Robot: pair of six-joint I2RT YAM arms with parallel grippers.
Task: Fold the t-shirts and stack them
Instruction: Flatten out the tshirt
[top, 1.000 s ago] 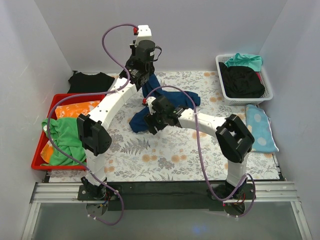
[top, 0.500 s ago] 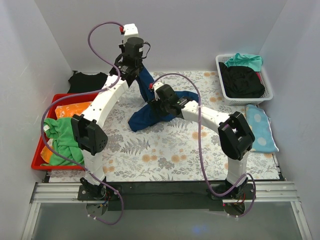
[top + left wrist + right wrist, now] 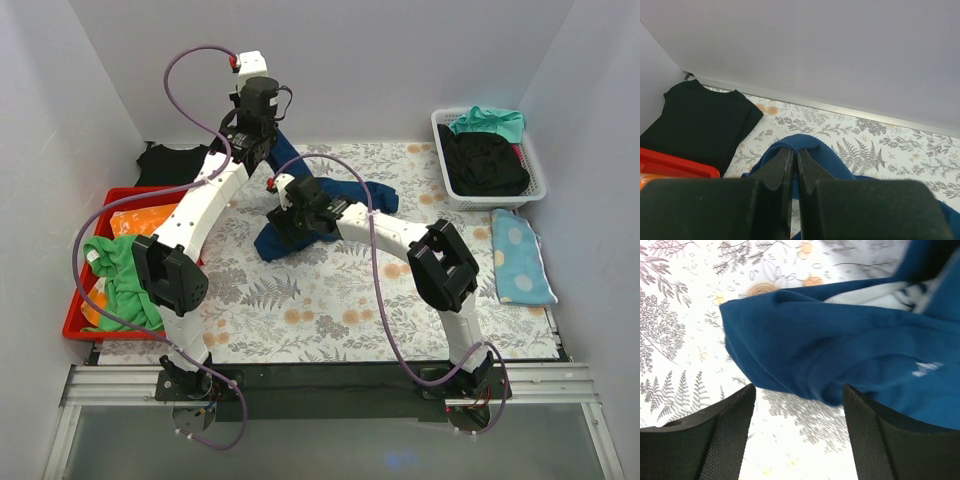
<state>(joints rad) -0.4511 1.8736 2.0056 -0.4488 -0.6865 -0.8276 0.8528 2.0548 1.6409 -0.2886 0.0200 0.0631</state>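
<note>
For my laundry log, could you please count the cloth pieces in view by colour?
navy shirt: 1
black shirts: 2
teal shirt: 1
green cloth: 1
orange cloth: 1
pale blue spotted cloth: 1
Total: 7

1. A fern-and-flower table cover [image 3: 330, 310] spreads across the middle.
2. A red tray [image 3: 135, 193] sits at nine o'clock.
3. A white slatted basket [image 3: 495, 200] stands at two o'clock.
4. A pale blue dotted cloth [image 3: 520, 255] lies at three o'clock, just beside the basket.
</note>
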